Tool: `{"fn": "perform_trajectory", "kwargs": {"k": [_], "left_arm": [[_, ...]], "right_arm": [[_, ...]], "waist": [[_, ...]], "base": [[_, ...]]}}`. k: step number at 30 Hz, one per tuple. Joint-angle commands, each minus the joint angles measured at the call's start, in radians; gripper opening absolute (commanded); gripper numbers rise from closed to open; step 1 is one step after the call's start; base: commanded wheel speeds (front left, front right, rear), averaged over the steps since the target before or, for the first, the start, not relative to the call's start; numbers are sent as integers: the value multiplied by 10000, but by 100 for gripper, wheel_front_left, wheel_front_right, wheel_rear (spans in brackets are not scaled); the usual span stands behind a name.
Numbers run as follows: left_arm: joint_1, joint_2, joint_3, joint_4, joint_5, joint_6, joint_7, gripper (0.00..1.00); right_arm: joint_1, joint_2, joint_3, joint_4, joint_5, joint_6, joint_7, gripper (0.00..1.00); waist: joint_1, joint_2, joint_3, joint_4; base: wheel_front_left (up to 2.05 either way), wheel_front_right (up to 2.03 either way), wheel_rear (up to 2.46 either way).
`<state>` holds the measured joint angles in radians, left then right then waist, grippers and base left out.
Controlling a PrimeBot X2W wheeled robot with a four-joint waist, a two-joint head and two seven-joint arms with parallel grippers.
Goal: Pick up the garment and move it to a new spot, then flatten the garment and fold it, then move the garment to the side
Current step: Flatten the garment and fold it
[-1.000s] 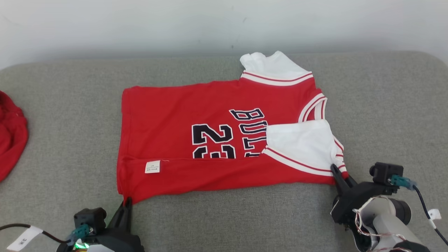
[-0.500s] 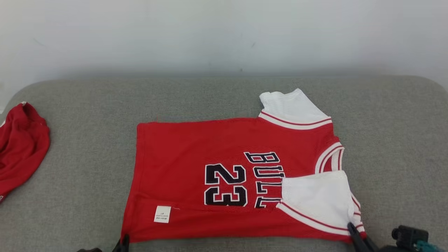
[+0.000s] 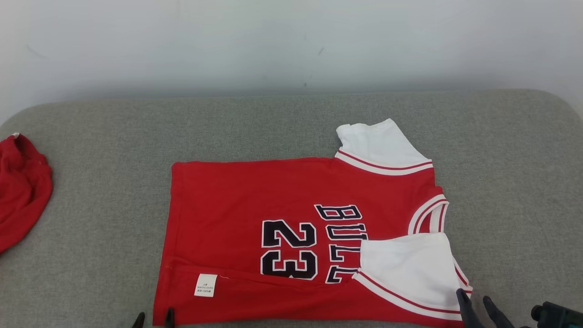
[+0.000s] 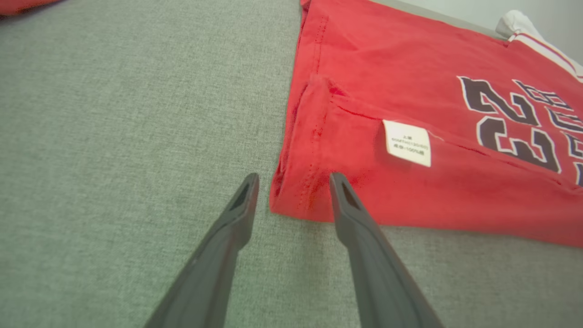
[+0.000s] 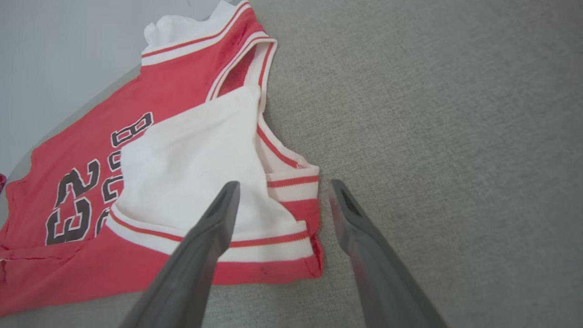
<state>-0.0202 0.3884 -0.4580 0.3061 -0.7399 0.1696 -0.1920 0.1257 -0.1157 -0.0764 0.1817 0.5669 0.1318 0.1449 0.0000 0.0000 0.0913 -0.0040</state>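
Observation:
The garment (image 3: 237, 196), a red jersey with white sleeves and a black 23, lies flat on the grey cushion (image 3: 91, 182) with its near edge folded over and a white label (image 3: 206, 285) showing. My left gripper (image 3: 154, 316) stands open at the near-left corner. In the left wrist view the left gripper (image 4: 294, 178) has one finger on either side of that corner of the garment (image 4: 387, 68). My right gripper (image 3: 476, 299) is open at the near-right shoulder corner. In the right wrist view the right gripper (image 5: 284, 186) straddles the white sleeve hem of the garment (image 5: 173, 95).
Another red cloth (image 3: 20, 191) lies bunched at the cushion's left edge. A pale wall (image 3: 273, 41) rises behind the cushion. Bare grey fabric stretches to the right of the jersey and behind it.
Both grippers were shut on the jersey's near corners and have opened, letting the cloth lie. The head camera has shifted, so the whole scene sits lower in the picture.

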Motion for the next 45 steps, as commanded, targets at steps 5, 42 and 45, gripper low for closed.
{"fn": "perform_trajectory", "kwargs": {"k": [5, 42, 45], "left_arm": [[74, 13, 313, -805, -167, 126, -235, 100], [-7953, 481, 652, 4123, -837, -1815, 2804, 100], [-7899, 284, 805, 4390, -1131, -1944, 2837, 100]], "right_arm": [[-134, 179, -301, -1005, -435, -24, -283, 100], [-9777, -102, 3858, 5644, -1342, -24, -3368, 100], [-9926, -161, 3992, 5955, -1163, -24, -3518, 100]], "waist": [[0, 0, 63, 42], [0, 0, 2824, -1281], [0, 0, 2769, -1254]], "base": [[0, 0, 0], [0, 0, 0], [0, 0, 0]]}}
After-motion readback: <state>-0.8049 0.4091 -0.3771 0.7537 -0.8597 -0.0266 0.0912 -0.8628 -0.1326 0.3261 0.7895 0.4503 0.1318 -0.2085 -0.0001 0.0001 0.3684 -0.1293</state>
